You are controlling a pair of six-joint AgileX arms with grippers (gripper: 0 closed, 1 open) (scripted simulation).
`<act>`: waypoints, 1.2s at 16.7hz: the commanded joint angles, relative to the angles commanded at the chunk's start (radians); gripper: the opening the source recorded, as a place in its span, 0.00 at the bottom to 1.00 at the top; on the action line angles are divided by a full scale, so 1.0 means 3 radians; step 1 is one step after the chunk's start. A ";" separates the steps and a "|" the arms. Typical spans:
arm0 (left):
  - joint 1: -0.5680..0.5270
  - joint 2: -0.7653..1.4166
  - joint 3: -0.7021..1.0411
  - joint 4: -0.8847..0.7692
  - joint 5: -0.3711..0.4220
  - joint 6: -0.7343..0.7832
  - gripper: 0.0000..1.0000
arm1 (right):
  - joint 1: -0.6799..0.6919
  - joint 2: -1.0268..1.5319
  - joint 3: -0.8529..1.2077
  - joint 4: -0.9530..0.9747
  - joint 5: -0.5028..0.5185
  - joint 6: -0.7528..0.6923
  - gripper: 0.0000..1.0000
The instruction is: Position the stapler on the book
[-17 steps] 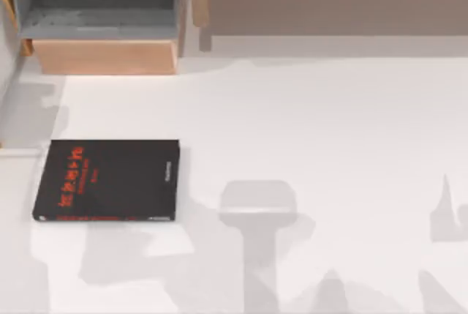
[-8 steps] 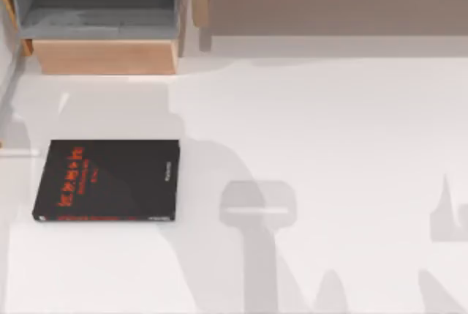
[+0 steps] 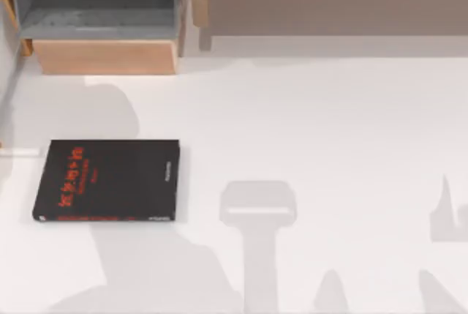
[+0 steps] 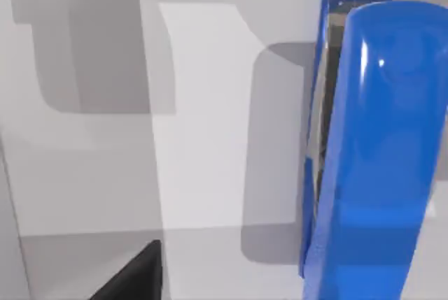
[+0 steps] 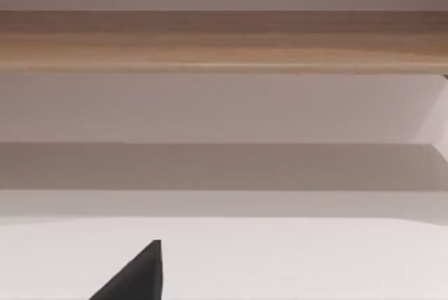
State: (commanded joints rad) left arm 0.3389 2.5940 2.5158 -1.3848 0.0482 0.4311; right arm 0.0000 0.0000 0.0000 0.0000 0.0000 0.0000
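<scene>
Left tool (image 4: 133,275): a single dark fingertip shows at the edge of the left wrist view, above the white surface (image 4: 203,125); whether this tool is open or closed, and whether it has hold of anything, cannot be told. The stapler (image 4: 367,153) appears large and close in the same view (bright blue, elongated, its rounded top catching a highlight), lying against the pale surface with its shadow beside it and apart from the visible fingertip.

Right tool (image 5: 136,275): one dark fingertip above the surface, facing a long wooden rail (image 5: 224,41); its opening likewise cannot be told.

Top view: the book (image 3: 107,180) (black cover, red lettering) lies flat on the surface toward the left side, its cover bare. Beyond it, at the far left, stands a wooden box with a grey interior (image 3: 102,17). Grey shadows fall across the surface around the book.
</scene>
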 joint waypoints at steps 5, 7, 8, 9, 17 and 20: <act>-0.0015 0.0097 0.0116 -0.0036 0.0016 0.0015 1.00 | 0.0000 0.0000 0.0000 0.0000 0.0000 0.0000 1.00; -0.0009 0.0098 0.0107 -0.0031 0.0011 0.0012 1.00 | 0.0000 0.0000 0.0000 0.0000 0.0000 0.0000 1.00; -0.0009 0.0098 0.0105 -0.0030 0.0012 0.0012 1.00 | 0.0000 0.0000 0.0000 0.0000 0.0000 0.0000 1.00; -0.0008 0.0093 0.0096 -0.0025 0.0012 0.0014 1.00 | 0.0000 0.0000 0.0000 0.0000 0.0000 0.0000 1.00; 0.0014 -0.0013 -0.0171 0.0140 0.0018 0.0042 1.00 | 0.0000 0.0000 0.0000 0.0000 0.0000 0.0000 1.00; 0.0021 -0.0030 -0.0291 0.0235 0.0019 0.0048 1.00 | 0.0000 0.0000 0.0000 0.0000 0.0000 0.0000 1.00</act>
State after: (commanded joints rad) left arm 0.3453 2.5850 2.4284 -1.3142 0.0539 0.4456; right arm 0.0000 0.0000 0.0000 0.0000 0.0000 0.0000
